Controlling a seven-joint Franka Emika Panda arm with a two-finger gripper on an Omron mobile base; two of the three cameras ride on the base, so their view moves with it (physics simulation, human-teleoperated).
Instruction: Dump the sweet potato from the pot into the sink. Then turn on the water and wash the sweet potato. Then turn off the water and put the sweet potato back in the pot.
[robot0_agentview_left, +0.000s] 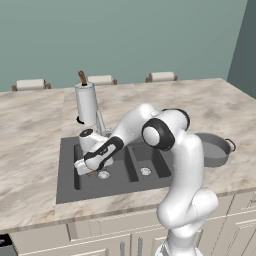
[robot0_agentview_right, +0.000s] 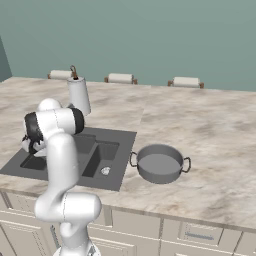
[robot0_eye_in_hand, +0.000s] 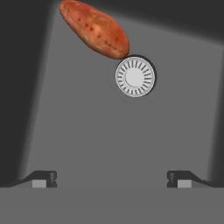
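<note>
Sweet potato (robot0_eye_in_hand: 94, 28) lies on floor of sink (robot0_agentview_left: 67, 187), left basin, w/ one tapered end touching the rim of the round silver drain (robot0_eye_in_hand: 135, 76). In hand view it sits at approx 11 o'clock from the drain. Pot (robot0_agentview_right: 159, 163) stands upright on counter (robot0_agentview_right: 210, 130) at 3 o'clock of the sink, looks empty, so dump step reads as done.

Gripper (robot0_eye_in_hand: 111, 178) hangs low over the left basin, jaws spread wide, nothing between them; potato is well ahead of the tips, toward 12 o'clock and a bit left in hand view.

No water stream visible from faucet (robot0_agentview_left: 101, 123), so can't tell if wash is done or pending. Judgement: either heading to regrab potato, which needs moving fwd + left, lining jaws across its short axis and descending; or faucet comes first
</note>
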